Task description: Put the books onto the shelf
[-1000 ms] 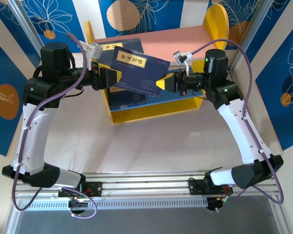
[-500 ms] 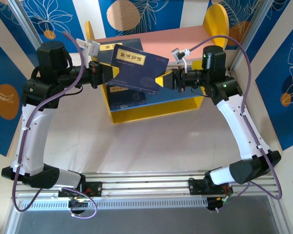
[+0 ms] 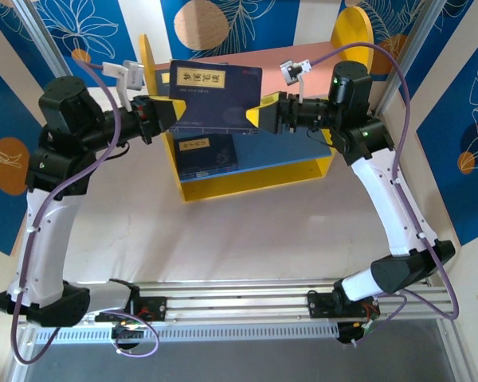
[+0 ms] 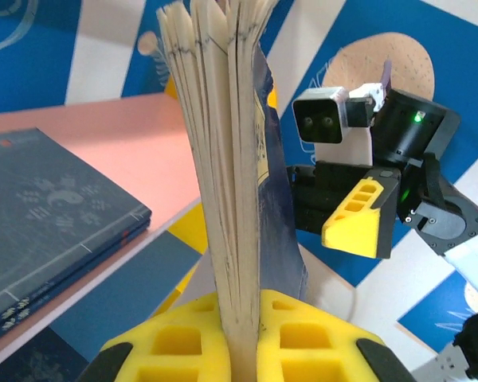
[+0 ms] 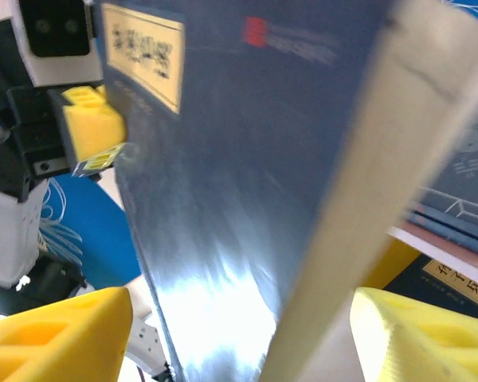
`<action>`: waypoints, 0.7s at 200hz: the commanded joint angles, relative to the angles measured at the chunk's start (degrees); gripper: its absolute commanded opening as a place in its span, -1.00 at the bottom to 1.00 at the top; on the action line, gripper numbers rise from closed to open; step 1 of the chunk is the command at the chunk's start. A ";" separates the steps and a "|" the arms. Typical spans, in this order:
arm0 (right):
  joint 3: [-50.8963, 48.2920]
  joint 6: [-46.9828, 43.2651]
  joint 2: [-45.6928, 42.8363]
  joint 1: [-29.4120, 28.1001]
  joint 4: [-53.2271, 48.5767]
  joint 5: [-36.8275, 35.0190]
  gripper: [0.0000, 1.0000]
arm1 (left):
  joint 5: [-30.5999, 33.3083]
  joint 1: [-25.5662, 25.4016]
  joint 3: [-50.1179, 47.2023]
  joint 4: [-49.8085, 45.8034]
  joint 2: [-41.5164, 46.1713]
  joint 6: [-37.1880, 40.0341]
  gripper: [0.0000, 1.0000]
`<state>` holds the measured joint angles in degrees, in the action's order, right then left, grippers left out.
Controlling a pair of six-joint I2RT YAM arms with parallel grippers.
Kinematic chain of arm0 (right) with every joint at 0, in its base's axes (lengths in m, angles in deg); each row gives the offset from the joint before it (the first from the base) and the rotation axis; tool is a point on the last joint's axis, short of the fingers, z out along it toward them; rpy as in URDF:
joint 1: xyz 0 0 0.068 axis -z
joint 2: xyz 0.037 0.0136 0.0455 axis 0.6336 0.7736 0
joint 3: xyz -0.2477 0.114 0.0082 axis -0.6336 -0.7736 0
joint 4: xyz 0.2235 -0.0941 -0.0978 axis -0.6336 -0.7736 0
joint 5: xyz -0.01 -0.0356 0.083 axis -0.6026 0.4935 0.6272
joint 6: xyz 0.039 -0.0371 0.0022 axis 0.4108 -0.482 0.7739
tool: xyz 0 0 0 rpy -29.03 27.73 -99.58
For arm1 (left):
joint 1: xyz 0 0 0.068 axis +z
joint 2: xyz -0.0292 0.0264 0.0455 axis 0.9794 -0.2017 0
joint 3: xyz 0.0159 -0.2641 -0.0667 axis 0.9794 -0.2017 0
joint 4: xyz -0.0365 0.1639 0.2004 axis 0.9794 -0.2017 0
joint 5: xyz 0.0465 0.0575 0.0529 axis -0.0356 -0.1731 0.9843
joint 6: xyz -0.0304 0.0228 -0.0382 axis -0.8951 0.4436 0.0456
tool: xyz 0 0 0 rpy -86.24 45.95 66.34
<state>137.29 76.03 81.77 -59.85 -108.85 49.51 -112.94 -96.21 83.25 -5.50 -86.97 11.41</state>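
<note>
A second book [image 3: 207,153] lies flat on the shelf's [image 3: 255,181] blue lower board [image 3: 283,151]. A stack of books [image 4: 56,215] rests on its pink upper board [image 3: 303,60], just behind the held book [image 3: 215,95]. That book hangs level over the shelf's front, its label facing the overhead camera. The shelf stands at the far side of a pale table [image 3: 247,239], with blue leaf-patterned walls [image 3: 474,119] around it. The left gripper [image 3: 169,111] is clamped on the book's left edge. The right gripper [image 3: 263,114] has its fingers spread on either side of the right edge, clear of it. A second ago the book hung tilted and lower in front of the shelf.
</note>
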 commanded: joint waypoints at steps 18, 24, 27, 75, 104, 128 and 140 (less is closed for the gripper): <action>5.67 5.28 3.60 -0.63 0.93 -4.00 0.50 | 3.36 1.72 0.72 8.25 1.18 -4.11 -1.00; 6.91 5.47 4.29 -0.73 0.28 -4.15 0.50 | 3.27 1.84 0.78 8.95 1.08 -4.55 -1.00; 7.45 5.50 4.60 -0.84 -0.05 -4.13 0.50 | 3.40 1.85 0.82 9.21 0.98 -4.65 -1.00; 12.69 5.66 7.65 -3.10 -1.90 -4.73 0.35 | 5.48 2.37 -0.95 13.84 1.67 -6.29 -1.00; 13.59 6.33 8.26 -3.89 -0.91 -4.69 0.10 | 7.18 2.38 -2.49 16.57 2.04 -7.51 -1.00; 14.25 7.28 8.81 -4.19 -0.06 -4.91 -0.32 | 7.57 2.46 -4.29 18.90 2.14 -8.59 -1.00; 14.48 7.42 8.96 -4.17 0.02 -5.17 -0.51 | 7.56 2.47 -4.91 19.48 2.06 -8.76 -1.00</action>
<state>149.81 82.37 90.05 -63.70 -109.31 44.68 -106.51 -94.59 79.12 7.44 -86.25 4.19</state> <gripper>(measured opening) 0.317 0.093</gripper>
